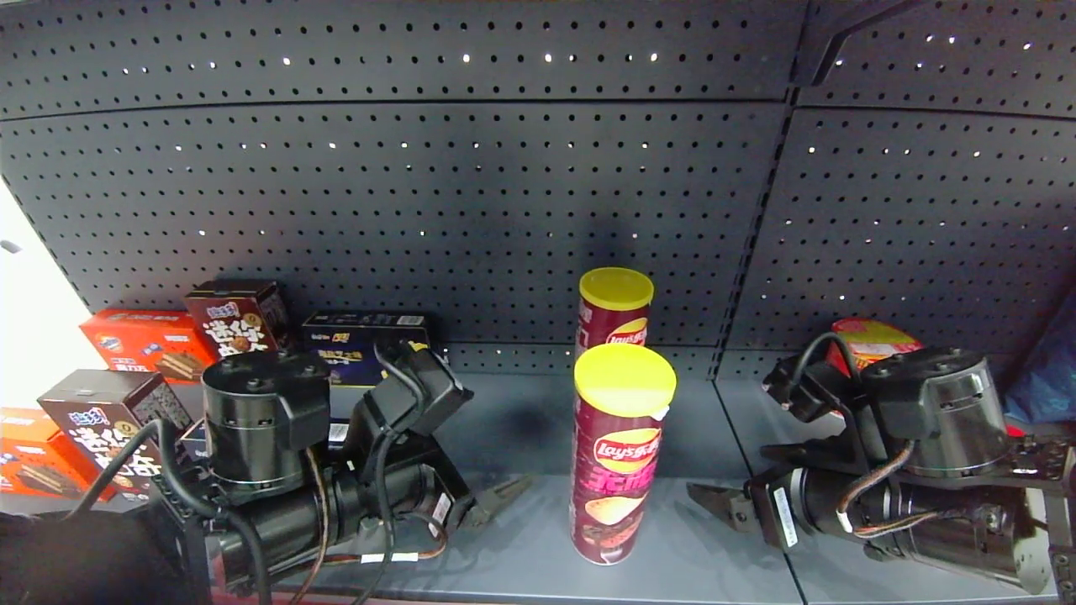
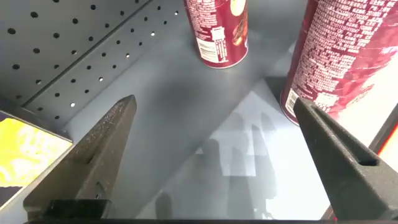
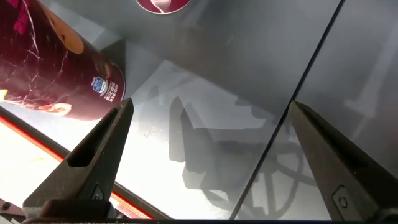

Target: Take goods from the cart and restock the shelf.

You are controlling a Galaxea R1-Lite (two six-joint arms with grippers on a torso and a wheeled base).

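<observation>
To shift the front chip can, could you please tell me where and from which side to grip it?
I'd grip the front can at mid-body, from left or right: it stands upright and round, rear can behind it, with the open left tool and right tool flanking it.

Two tall maroon potato-chip cans with yellow lids stand upright on the dark grey shelf (image 1: 521, 420), one behind the other around its middle. The near can (image 1: 622, 458) stands close to the front edge, its printed label facing forward. The far can (image 1: 614, 315) stands behind it, apart from it and close to the shelf's back. Both lids are on.
</observation>
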